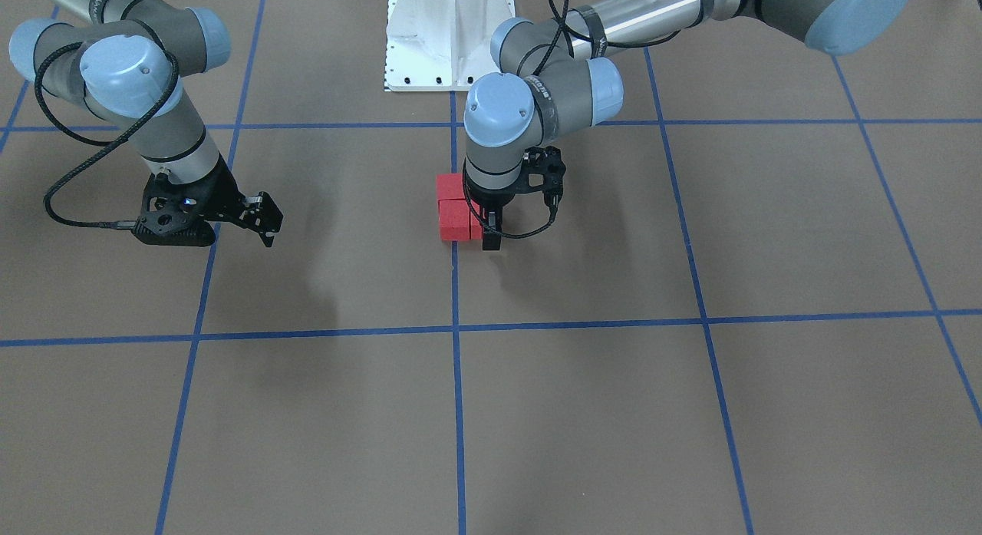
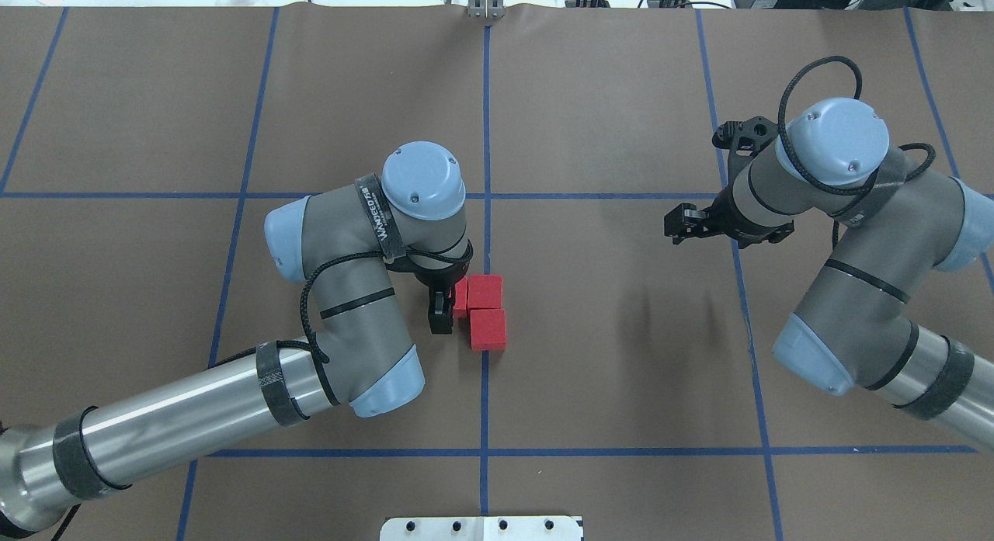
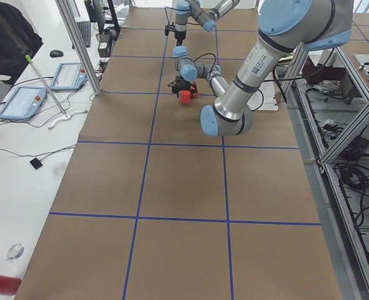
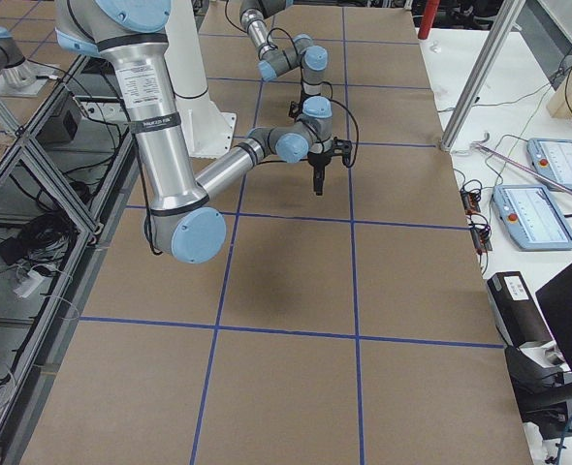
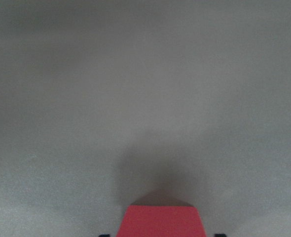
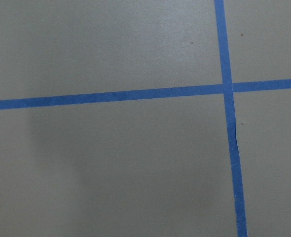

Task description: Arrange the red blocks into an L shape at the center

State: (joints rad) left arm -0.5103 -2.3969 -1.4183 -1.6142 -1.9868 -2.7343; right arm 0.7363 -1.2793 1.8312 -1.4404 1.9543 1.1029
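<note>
Three red blocks lie together at the center, on the vertical blue tape line. Two of them sit in a row along the line. The third touches the side of the farther one, so the three make an L. My left gripper stands low over the third block and is opening around it; the left wrist view shows this red block between the fingertips. The front-facing view shows the same group with the left gripper beside it. My right gripper hangs open and empty, well to the right.
The white robot base plate stands at the table's near edge. A side bench with tablets and a seated person lies beyond the table's far edge. Blue tape lines cross under the right wrist.
</note>
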